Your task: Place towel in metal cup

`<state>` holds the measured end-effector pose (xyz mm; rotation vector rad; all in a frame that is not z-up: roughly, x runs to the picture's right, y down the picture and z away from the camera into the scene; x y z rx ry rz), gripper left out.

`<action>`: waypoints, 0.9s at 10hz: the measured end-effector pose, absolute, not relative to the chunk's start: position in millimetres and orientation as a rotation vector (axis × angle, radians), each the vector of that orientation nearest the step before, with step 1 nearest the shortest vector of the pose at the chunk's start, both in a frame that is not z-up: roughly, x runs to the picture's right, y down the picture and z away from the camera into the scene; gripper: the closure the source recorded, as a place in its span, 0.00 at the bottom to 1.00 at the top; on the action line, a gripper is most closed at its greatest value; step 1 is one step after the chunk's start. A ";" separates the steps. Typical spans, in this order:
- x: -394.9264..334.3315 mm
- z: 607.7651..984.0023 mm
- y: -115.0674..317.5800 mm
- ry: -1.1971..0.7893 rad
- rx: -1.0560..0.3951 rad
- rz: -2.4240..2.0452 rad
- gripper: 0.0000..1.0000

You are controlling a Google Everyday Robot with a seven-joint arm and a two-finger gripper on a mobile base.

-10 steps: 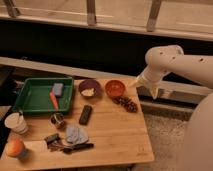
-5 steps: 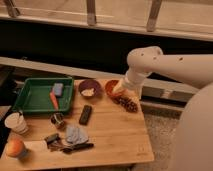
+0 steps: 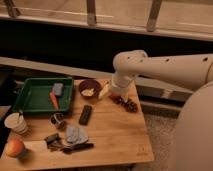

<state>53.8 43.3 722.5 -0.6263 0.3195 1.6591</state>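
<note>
The grey-blue towel (image 3: pixel 75 134) lies crumpled on the wooden table (image 3: pixel 115 137) near its front left. The small metal cup (image 3: pixel 58 120) stands upright just left of and behind the towel. My gripper (image 3: pixel 105 91) hangs at the end of the white arm (image 3: pixel 150 64) over the back of the table, beside the purple bowl (image 3: pixel 89 89). It is well away from the towel and the cup. The towel is not held.
A green tray (image 3: pixel 30 102) with a blue sponge (image 3: pixel 58 89) and an orange item (image 3: pixel 53 100) sits at the back left. A black remote (image 3: pixel 85 114), dark red cluster (image 3: pixel 128 104), white paper cup (image 3: pixel 15 123), orange fruit (image 3: pixel 14 148) and dark utensils (image 3: pixel 70 147) are also on the table.
The arm has swung left from the table's right edge towards the purple bowl and now covers the orange bowl. The towel and cup have not moved.
</note>
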 end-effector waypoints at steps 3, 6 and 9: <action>52.9 722.7 43.8 0.319 -0.631 1.653 0.20; 17.9 725.8 61.8 0.316 -0.682 1.589 0.20; -46.3 726.1 99.9 0.290 -0.751 1.512 0.20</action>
